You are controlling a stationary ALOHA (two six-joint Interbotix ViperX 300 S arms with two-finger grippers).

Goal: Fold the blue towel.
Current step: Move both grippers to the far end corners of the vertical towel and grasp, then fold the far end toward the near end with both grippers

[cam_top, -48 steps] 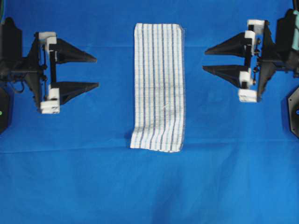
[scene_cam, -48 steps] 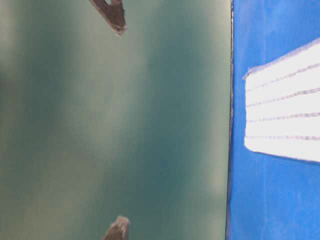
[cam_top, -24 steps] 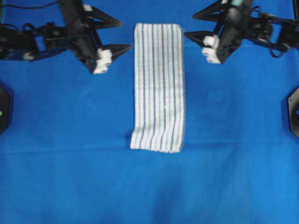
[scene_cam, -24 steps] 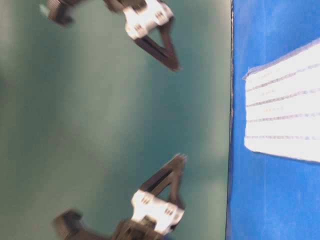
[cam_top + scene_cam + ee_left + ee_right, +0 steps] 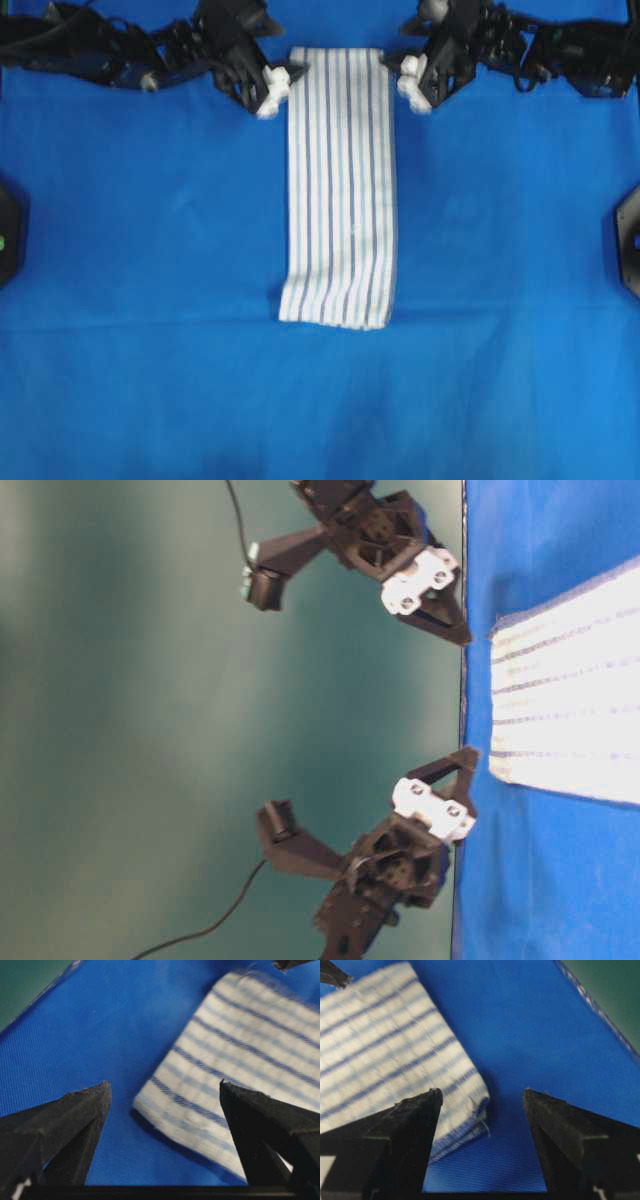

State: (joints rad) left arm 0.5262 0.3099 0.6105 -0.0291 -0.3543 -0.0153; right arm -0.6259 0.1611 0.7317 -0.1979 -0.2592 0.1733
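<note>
Left pincer: our black two-fingered left gripper (image 5: 162,1095) stands spread wide and empty, one finger over bare blue, the other over the cloth, astride the towel's far left corner.
Right pincer: our black two-fingered right gripper (image 5: 480,1097) is likewise parted and holds nothing, framing the far right corner between its fingers.
Task item: the blue towel (image 5: 340,185), a long rectangular white woven cloth with thin dark-blue and pale-blue stripes, lies flat in the middle of the overhead view, its long axis running from the far edge toward us; layered edges at its corners suggest it is already doubled.
Support: the plain solid-blue table covering (image 5: 150,380) lies under everything, its far hem close behind the towel's far end.
Step in hand: we judge this the approach to the two far corners, ahead of any grasp.
Next move: we would lower both sets of fingers and pinch one corner each, catching every layer, then carry the far end over the near end evenly.
Brands, labels, writing: none legible in any view.
</note>
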